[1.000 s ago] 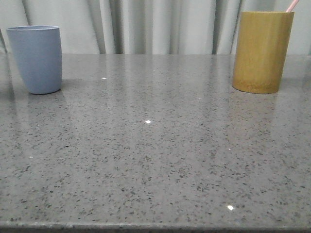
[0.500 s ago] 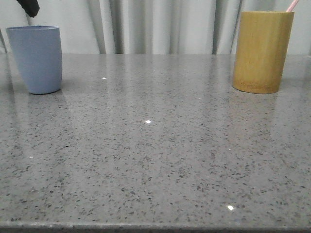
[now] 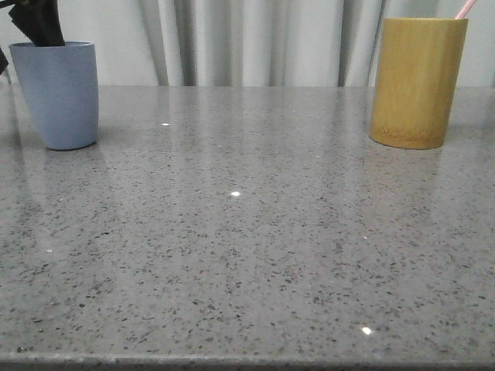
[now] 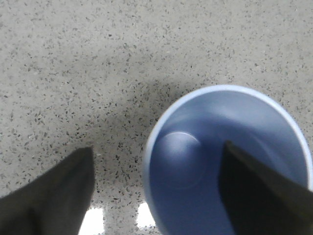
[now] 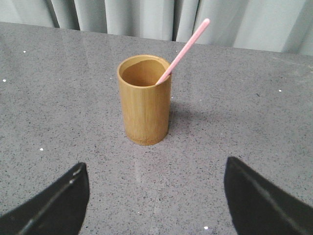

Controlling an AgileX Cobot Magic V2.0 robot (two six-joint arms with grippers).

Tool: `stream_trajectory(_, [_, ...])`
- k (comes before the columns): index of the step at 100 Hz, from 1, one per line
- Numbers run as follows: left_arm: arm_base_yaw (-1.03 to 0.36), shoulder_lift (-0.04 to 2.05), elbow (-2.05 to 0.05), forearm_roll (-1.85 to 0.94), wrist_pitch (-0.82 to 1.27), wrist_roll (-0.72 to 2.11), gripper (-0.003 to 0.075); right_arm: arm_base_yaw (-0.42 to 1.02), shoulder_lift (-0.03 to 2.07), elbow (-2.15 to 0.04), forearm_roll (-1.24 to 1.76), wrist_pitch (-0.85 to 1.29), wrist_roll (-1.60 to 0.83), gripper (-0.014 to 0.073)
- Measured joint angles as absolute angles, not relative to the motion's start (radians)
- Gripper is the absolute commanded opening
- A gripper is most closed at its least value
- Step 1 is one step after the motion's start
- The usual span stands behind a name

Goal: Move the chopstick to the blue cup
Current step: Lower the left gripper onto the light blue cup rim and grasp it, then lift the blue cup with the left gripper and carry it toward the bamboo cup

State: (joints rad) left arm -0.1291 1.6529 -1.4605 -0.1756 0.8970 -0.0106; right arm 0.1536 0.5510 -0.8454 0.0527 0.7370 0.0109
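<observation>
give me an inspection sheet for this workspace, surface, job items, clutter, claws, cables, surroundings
Surface: grey speckled stone table, glossy with small light glints.
Job's things: one pink chopstick leans in the bamboo holder, on the table's right side in the front view; the blue cup stands upright on the left, and the left wrist view shows nothing inside it.
Clutter: nothing seen.
Claws: left claw open above the blue cup, one finger over the cup's mouth, the other outside the rim; right claw open, empty, short of the bamboo holder.
Cables: nothing seen.
Surroundings: pale pleated curtain behind the table.
</observation>
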Motion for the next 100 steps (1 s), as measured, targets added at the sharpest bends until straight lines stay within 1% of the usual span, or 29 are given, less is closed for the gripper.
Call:
stream_trajectory(3, [-0.129, 1.653, -1.461, -0.176, 0.897, -0.011, 0.0299, 0.154, 0.551, -0.845, 0.053, 0.737, 0.011, 0.0570])
stream_trajectory(5, [-0.129, 1.653, -1.461, -0.176, 0.897, -0.011, 0.0274, 0.154, 0.551, -0.845, 0.053, 0.737, 0.011, 0.0570])
stream_trajectory(19, [-0.129, 1.653, -1.461, -0.176, 0.897, -0.011, -0.0002, 0.154, 0.551, -0.845, 0.053, 0.736, 0.011, 0.0570])
stream_trajectory(21, [-0.129, 1.653, -1.461, -0.176, 0.897, -0.011, -0.0022, 0.154, 0.551, -0.845, 0.053, 0.736, 0.011, 0.0570])
stream_trajectory(40, [-0.129, 1.653, -1.467, -0.190, 0.916, -0.009, -0.0019, 0.154, 0.551, -0.845, 0.053, 0.736, 0.011, 0.0570])
stream_trajectory(58, [-0.149, 1.653, -1.548, -0.211, 0.988, -0.009, -0.0019, 0.154, 0.551, -0.845, 0.053, 0.735, 0.011, 0.0570])
stream_trajectory(77, [-0.245, 1.653, -1.666, -0.212, 1.049, -0.009, -0.0019, 0.154, 0.551, -0.845, 0.053, 0.726, 0.011, 0.0570])
stream_trajectory(100, [-0.377, 1.683, -1.779, -0.203, 1.063, -0.009, -0.0019, 0.154, 0.551, -0.845, 0.053, 0.718, 0.011, 0.0570])
